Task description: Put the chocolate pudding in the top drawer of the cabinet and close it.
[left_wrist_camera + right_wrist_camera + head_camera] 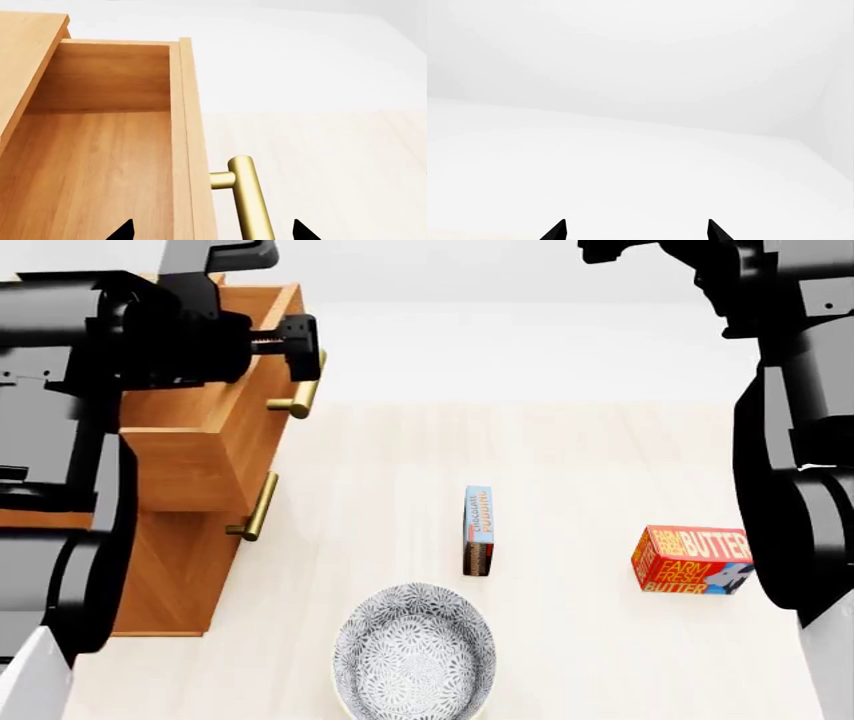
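The chocolate pudding [479, 530] sits mid-frame on the worktop [601, 460], standing on its edge. Top drawer [214, 445] at upper left is pulled open; left gripper [304, 352] spread around its handle [302, 397]. Right gripper [636, 231] looks apart, holding nothing.

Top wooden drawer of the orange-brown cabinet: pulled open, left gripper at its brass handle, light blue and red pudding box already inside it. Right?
Not quite. The top wooden drawer is open and the left gripper sits open at its brass bar handle, but the left wrist view shows the drawer empty. In the head view the light blue and red pudding box stands on the table, between the cabinet and the butter box.
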You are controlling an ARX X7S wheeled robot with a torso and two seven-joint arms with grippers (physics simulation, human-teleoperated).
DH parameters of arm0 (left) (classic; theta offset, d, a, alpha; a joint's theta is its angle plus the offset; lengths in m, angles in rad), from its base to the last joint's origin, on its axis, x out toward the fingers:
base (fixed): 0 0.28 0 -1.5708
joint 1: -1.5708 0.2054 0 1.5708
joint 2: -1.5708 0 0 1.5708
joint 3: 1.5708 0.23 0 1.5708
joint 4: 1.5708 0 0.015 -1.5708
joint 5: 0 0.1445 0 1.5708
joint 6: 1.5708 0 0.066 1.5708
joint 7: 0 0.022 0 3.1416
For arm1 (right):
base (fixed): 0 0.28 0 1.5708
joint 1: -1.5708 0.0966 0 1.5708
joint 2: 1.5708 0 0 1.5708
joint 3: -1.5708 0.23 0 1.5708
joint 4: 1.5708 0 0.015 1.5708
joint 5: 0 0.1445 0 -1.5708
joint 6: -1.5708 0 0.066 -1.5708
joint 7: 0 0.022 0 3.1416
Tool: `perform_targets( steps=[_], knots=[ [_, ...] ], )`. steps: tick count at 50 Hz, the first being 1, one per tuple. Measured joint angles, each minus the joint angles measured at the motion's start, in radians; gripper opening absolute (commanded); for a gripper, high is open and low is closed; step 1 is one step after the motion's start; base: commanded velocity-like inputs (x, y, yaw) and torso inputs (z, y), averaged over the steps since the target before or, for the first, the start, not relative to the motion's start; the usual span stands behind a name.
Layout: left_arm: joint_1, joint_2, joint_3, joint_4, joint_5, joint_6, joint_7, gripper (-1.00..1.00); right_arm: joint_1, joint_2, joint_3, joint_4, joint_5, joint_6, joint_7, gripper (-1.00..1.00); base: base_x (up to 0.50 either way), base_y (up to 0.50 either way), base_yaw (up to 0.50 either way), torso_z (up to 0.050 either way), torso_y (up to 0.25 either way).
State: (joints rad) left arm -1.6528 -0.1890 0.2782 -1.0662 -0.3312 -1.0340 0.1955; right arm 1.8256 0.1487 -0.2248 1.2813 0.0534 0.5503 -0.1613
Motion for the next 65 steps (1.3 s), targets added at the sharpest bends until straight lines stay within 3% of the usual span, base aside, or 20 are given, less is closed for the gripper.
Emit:
perform_targets(
  steps=[65],
  knots=[
    [0.109, 0.147, 0.085, 0.381, -0.121, -0.251, -0.014, 1.0, -0.021, 0.018, -0.009, -0.071, 0.007, 0.048, 0.0, 1.0, 0.0, 0.0, 0.0, 0.0, -0.001]
  ],
)
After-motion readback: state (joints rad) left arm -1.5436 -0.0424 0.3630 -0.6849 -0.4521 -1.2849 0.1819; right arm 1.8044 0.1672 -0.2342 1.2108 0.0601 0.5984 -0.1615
